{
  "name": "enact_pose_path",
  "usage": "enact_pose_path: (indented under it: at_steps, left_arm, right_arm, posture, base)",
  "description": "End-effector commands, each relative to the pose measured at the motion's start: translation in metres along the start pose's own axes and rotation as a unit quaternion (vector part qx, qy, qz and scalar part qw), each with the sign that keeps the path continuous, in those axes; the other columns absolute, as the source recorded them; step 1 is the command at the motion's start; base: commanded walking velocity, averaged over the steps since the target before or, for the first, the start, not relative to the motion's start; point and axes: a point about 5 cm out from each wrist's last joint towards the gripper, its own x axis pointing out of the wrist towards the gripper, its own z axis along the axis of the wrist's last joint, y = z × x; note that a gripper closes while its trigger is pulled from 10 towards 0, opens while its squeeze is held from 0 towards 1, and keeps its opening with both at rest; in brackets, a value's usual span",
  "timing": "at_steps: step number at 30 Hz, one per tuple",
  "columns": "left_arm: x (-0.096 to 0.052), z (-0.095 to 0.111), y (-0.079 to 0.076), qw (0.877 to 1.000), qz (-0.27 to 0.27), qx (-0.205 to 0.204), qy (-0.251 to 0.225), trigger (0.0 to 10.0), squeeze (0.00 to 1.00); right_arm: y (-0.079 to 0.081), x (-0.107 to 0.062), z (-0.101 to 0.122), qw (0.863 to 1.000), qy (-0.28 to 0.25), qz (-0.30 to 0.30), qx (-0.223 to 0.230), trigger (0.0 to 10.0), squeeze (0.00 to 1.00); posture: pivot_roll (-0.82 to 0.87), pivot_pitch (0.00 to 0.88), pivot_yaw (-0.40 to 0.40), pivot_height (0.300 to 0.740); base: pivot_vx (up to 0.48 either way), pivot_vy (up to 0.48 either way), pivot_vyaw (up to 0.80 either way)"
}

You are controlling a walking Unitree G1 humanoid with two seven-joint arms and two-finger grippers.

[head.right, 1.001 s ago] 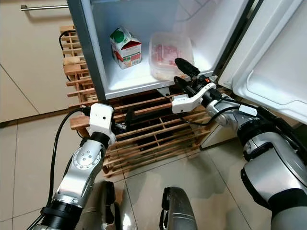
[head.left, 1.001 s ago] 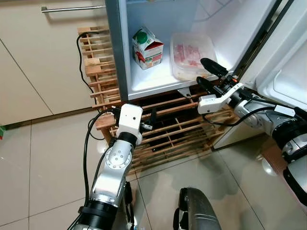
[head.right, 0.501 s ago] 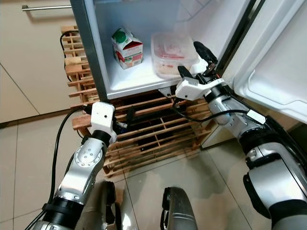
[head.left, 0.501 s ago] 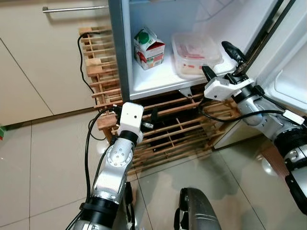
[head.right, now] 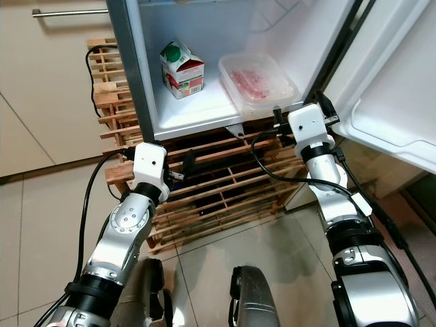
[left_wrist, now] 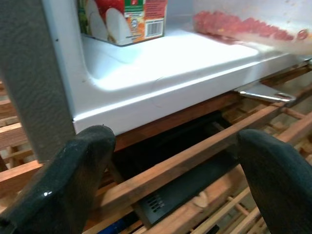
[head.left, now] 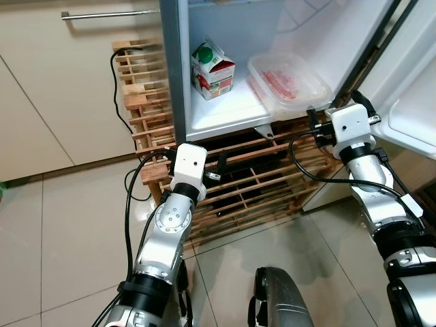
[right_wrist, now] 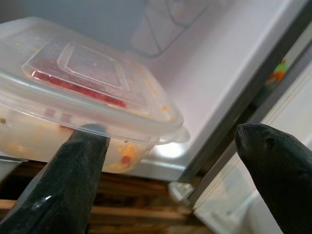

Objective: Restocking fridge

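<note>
Fridge: door open | carton: upright on bottom shelf, left | food box: lidded, beside it, right | right gripper: fingers apart, empty, at box's corner | left gripper: fingers apart, empty, before wooden rack
</note>
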Motion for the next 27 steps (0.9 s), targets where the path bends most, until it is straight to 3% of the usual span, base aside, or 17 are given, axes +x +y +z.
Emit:
enact_pose_path:
  at_steps: [1, 4, 8, 13, 23, 27]
  left_arm:
    - [0.000, -0.002, -0.004, 1.000, -0.008, -0.005, 0.002, 10.0, 0.00]
    - [0.001, -0.002, -0.003, 1.000, -0.006, -0.006, 0.002, 10.0, 0.00]
    - [0.000, -0.002, -0.003, 1.000, -0.005, -0.004, 0.000, 10.0, 0.00]
    - [0.000, -0.002, -0.003, 1.000, -0.005, -0.004, -0.001, 10.0, 0.00]
    - [0.000, -0.002, -0.001, 1.000, -0.004, -0.003, -0.001, 10.0, 0.00]
    - [-0.002, -0.002, 0.001, 1.000, -0.004, 0.000, -0.001, 10.0, 0.00]
  right_arm:
    - [-0.003, -0.004, -0.007, 0.999, 0.023, -0.008, 0.045, 10.0, 0.00]
    - [0.002, -0.007, -0.010, 0.991, 0.043, -0.007, 0.127, 10.0, 0.00]
    - [0.006, -0.006, -0.002, 0.981, 0.035, 0.001, 0.190, 10.0, 0.00]
    - [0.012, -0.009, 0.001, 0.973, 0.037, 0.024, 0.229, 10.0, 0.00]
    - [0.022, -0.012, 0.006, 0.966, 0.046, 0.045, 0.250, 10.0, 0.00]
    - [0.030, -0.010, 0.001, 0.951, 0.070, 0.036, 0.299, 10.0, 0.00]
  posture:
    - [0.04, 0.112, -0.042, 0.642]
    - [0.04, 0.111, -0.040, 0.642]
    - [0.05, 0.107, -0.044, 0.642]
    - [0.04, 0.104, -0.044, 0.642]
    - [0.05, 0.106, -0.042, 0.642]
    - [0.06, 0.117, -0.039, 0.642]
  base:
    - [0.000, 0.000, 0.00]
    - [0.000, 0.000, 0.00]
    - [0.000, 0.000, 0.00]
    - [0.000, 0.000, 0.00]
    - [0.000, 0.000, 0.00]
    - [0.000, 0.000, 0.00]
